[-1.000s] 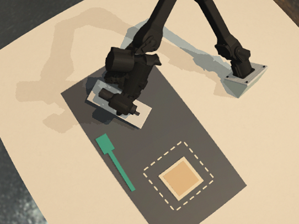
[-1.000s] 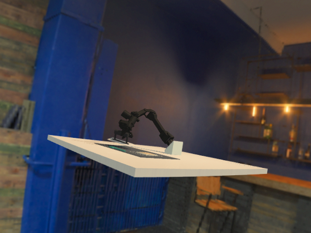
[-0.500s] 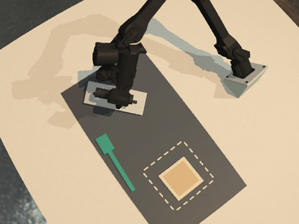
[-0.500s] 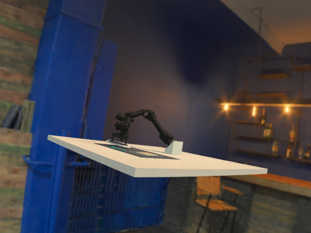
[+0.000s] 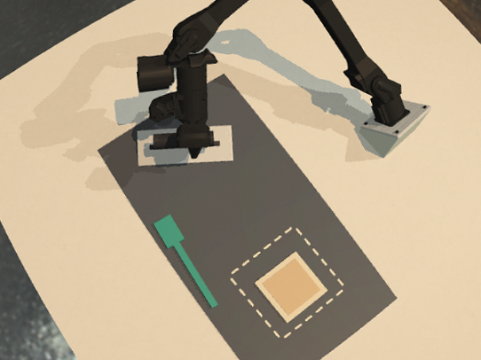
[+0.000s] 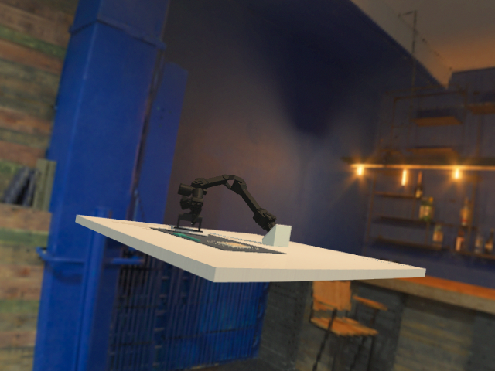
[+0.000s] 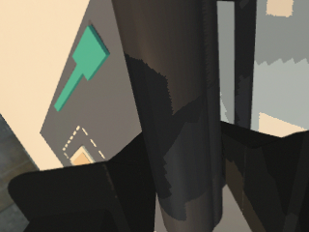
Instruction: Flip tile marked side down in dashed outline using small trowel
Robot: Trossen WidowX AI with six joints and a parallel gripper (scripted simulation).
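My gripper (image 5: 183,140) (image 7: 177,127) is shut on the dark round handle of a trowel with a wide, pale rectangular blade (image 5: 222,144) (image 7: 282,39). The blade lies level, low over or on the far end of the dark mat (image 5: 256,185) (image 7: 113,103); any contact is hard to tell. The square tile (image 5: 292,285) (image 7: 82,156) lies flat on the mat, inside the dashed outline (image 5: 232,272), and shows a cream border around an orange-tan middle. The trowel is well away from the tile. The underside of the tile is hidden.
A green flat-bladed tool (image 5: 169,230) (image 7: 91,53) lies along the mat's left edge, between trowel and tile in the top view. The arm's wedge-shaped base block (image 5: 381,141) (image 6: 283,235) stands on the pale table (image 5: 424,239) (image 6: 327,261), right of the mat.
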